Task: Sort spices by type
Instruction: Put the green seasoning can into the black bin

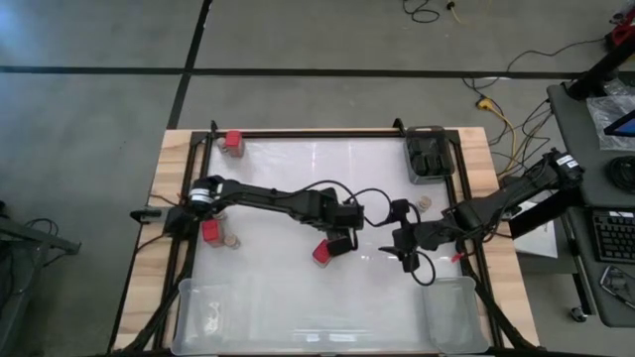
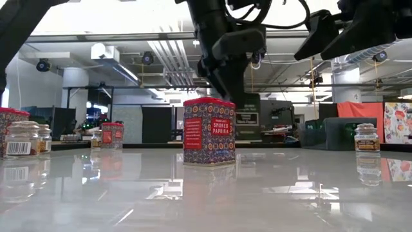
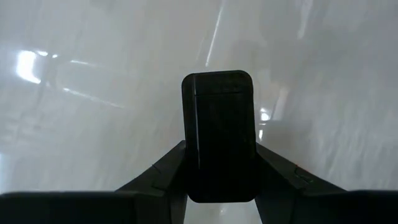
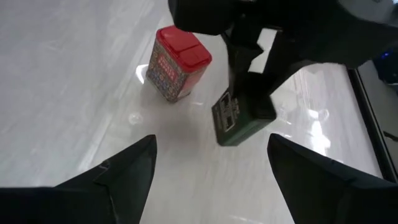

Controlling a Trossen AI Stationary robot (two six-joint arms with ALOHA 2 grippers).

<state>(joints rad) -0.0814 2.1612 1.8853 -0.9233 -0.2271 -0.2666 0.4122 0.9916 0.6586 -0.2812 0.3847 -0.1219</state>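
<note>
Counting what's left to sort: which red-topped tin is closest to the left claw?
The red-topped paprika tin mid-table, just beside the left claw. The other two red tins sit along the table's left side.

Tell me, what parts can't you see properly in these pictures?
- The left end effector holds a black tin; the left wrist view shows only its dark lid, no label.
- In the right wrist view the same tin's label is too small to read.
- In the low view that tin is partly hidden behind the red paprika tin.
- The jars near the right end effector are too small to identify.
</note>
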